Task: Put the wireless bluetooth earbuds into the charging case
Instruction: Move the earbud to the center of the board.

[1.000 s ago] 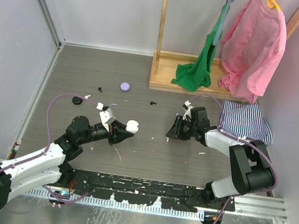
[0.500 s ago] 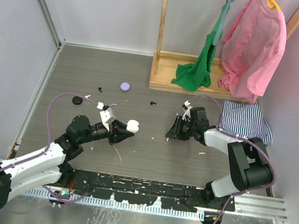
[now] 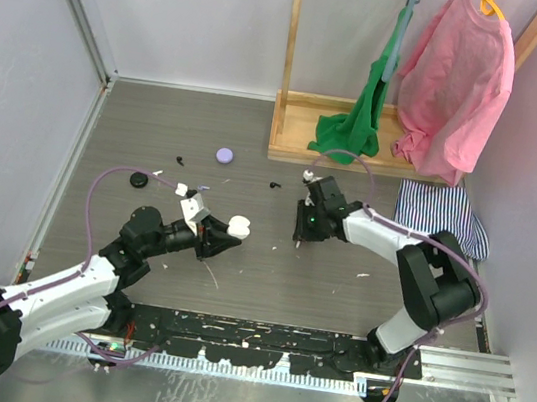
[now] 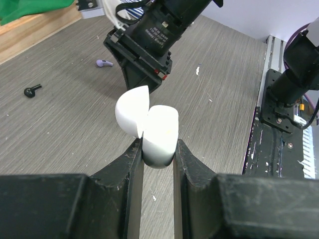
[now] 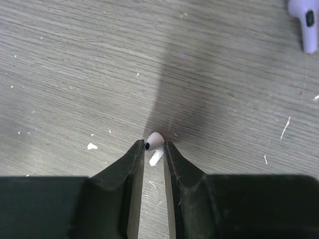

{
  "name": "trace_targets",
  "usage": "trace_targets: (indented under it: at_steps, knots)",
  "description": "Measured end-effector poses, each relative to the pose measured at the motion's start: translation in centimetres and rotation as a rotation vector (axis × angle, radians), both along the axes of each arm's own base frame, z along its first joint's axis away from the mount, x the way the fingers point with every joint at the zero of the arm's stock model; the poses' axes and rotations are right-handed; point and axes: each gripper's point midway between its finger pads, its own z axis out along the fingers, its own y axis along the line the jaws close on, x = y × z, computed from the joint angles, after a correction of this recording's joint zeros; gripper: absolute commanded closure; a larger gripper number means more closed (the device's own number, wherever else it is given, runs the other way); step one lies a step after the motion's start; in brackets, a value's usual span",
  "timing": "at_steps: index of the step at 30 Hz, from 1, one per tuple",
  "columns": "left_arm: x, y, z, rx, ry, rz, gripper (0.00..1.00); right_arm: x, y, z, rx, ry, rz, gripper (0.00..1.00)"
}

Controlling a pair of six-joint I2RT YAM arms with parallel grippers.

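**Q:** What is your right gripper doing?

**A:** My right gripper [image 5: 153, 147] is down at the table [image 3: 266, 282], its 2 fingers pinched together on a white earbud [image 5: 155, 137]. The rounded head sits between the tips and the short stem pokes out below them, toward my wrist camera. I cannot tell whether the bud rests on the wood or hangs just clear of it.

**Q:** And the left one?

**A:** My left gripper [image 4: 157, 149] is clamped on the white charging case [image 4: 163, 128], gripping its lower body from both sides and holding it above the table. The lid [image 4: 132, 112] stands open, tipped up on the left in my wrist view. From that angle I cannot see into the case.

**Q:** How do the 2 sit relative to each other?

**A:** Apart, with bare table between them. From overhead the case is to the left of my right gripper, and in my left wrist view that arm points down at the table just beyond the case.

**Q:** Anything else lying around?

**A:** A lilac earbud [image 5: 306, 22] lies on the table near my right fingers, untouched. 2 black earbuds lie further off, and a lilac puck [image 3: 224, 154] sits further back, toward the wall.
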Motion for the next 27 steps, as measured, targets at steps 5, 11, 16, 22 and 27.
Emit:
trace_targets:
  at_steps: [5,11,16,22,27]
  knots:
    - [0.0,0.0,0.0,0.000,0.000,0.000,1.00,0.1,1.3,0.0,-0.165,-0.016,0.053,0.74]
    - [0.0,0.0,0.1,-0.001,-0.001,0.000,1.00,0.5,1.6,0.1,-0.378,-0.032,0.090,0.73]
    - [0.0,0.0,0.1,-0.001,-0.001,0.000,1.00,0.3,1.1,-0.4,-0.569,-0.028,0.135,0.70]
    - [0.0,0.0,0.1,-0.002,-0.002,0.000,1.00,-0.2,0.4,-0.3,-0.733,-0.033,0.176,0.67]
    - [0.0,0.0,0.1,-0.002,-0.002,0.000,1.00,-1.0,-0.2,-0.1,-0.776,-0.016,0.202,0.64]
